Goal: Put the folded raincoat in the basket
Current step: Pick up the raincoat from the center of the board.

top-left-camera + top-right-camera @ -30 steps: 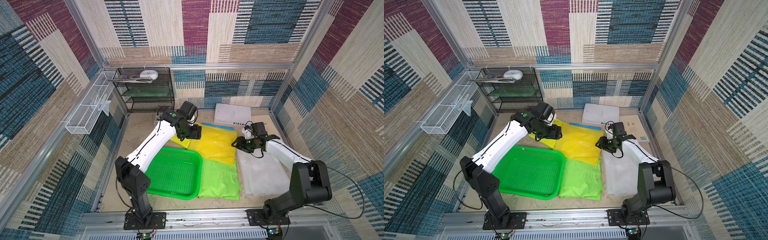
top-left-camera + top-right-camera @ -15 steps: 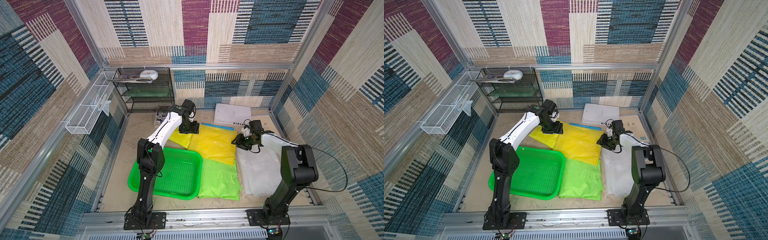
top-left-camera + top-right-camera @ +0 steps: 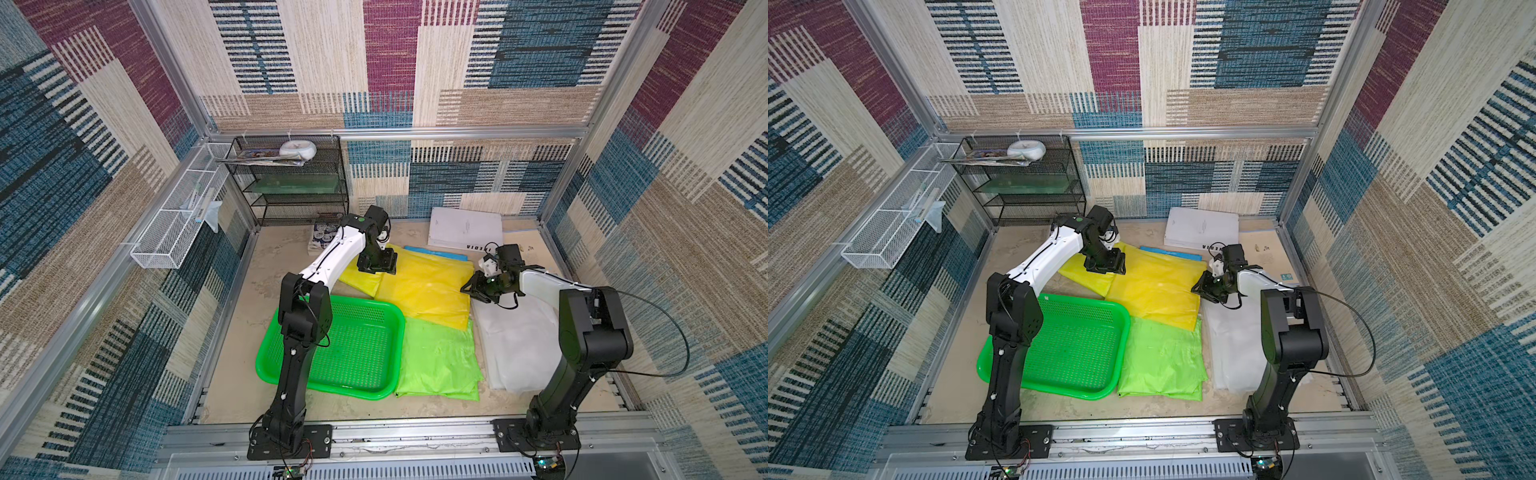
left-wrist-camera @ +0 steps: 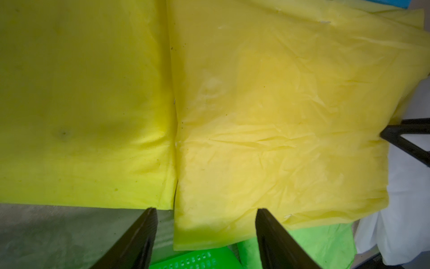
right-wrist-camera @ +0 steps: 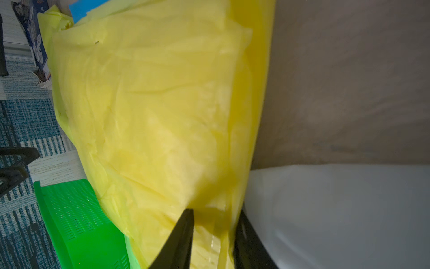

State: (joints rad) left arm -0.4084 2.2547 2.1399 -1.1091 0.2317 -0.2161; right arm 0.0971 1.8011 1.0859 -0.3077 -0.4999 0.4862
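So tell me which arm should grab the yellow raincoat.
Right. The right gripper has the edge of the yellow raincoat between its jaws; the left gripper hovers open over the opposite side.

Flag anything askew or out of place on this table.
The yellow raincoat lies skewed to the basket, its fold uneven: a flap juts out sideways, and its edge overlaps the lime raincoat.

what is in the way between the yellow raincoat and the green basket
Nothing visible. The yellow raincoat lies right next to the empty basket, its near corner by the far rim. The left arm does stand above one side of the basket.
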